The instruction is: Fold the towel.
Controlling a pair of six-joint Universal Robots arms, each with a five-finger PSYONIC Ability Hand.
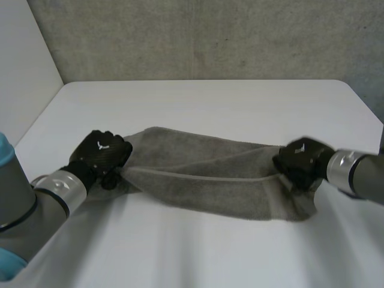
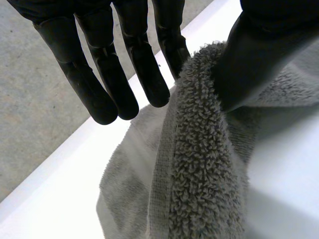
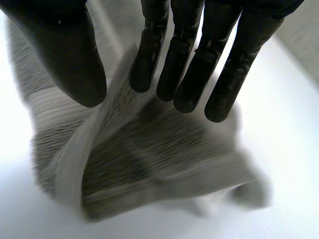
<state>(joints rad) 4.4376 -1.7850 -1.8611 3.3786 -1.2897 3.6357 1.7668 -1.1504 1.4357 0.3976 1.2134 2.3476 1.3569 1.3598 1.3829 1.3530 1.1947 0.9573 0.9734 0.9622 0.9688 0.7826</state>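
A grey towel (image 1: 204,180) lies in a long loose fold across the white table (image 1: 210,102), stretched between my two hands. My left hand (image 1: 99,156) is at its left end. In the left wrist view the left hand (image 2: 144,64) has straight fingers, and its thumb (image 2: 249,64) pinches the towel's thick edge (image 2: 199,164) against them. My right hand (image 1: 303,161) is at the towel's right end. In the right wrist view the right hand (image 3: 194,64) holds its fingers straight and apart from the thumb (image 3: 70,64). The towel (image 3: 149,164) lies loosely bunched below its fingertips.
A grey wall (image 1: 210,36) rises behind the table's far edge. A pale panel (image 1: 24,72) stands at the left. Bare table surface stretches beyond the towel and in front of it (image 1: 198,252).
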